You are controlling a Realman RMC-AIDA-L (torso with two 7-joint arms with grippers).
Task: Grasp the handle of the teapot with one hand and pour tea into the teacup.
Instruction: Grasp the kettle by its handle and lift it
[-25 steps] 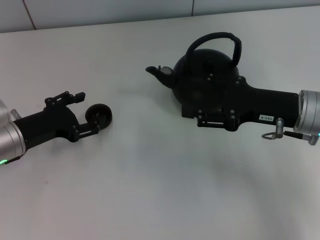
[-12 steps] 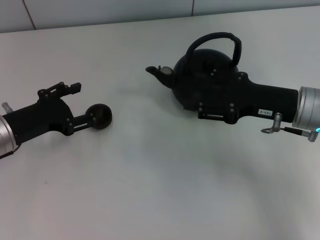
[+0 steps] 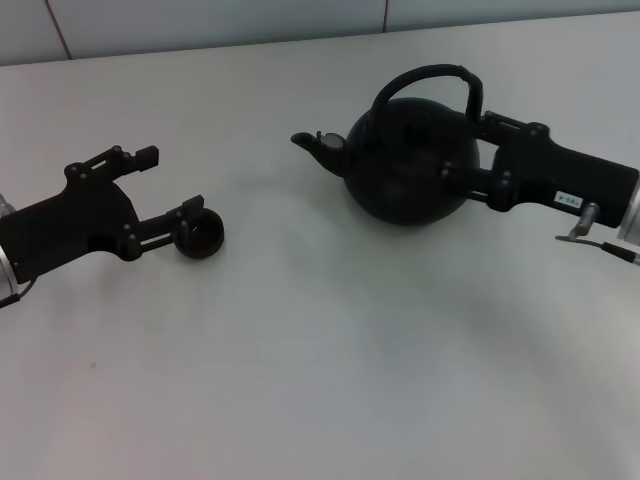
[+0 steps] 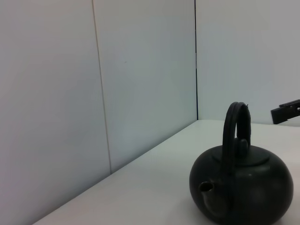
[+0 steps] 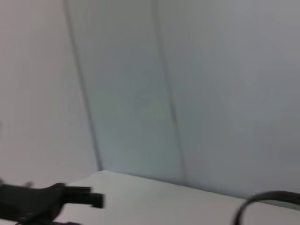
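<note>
A plain white table (image 3: 330,360) fills the scene. Behind its far edge rises a pale grey panelled wall (image 4: 140,70), split by thin dark vertical seams (image 4: 195,61), one seam meeting the far table edge

My left gripper (image 3: 172,184) lay low at my left, forearm reaching in from the edge, its fingers spread wide apart; my right gripper (image 3: 471,150) reached in from my right, arm held level, its fingers likewise parted and closed on nothing; both wrists stayed roughly horizontal.
</note>
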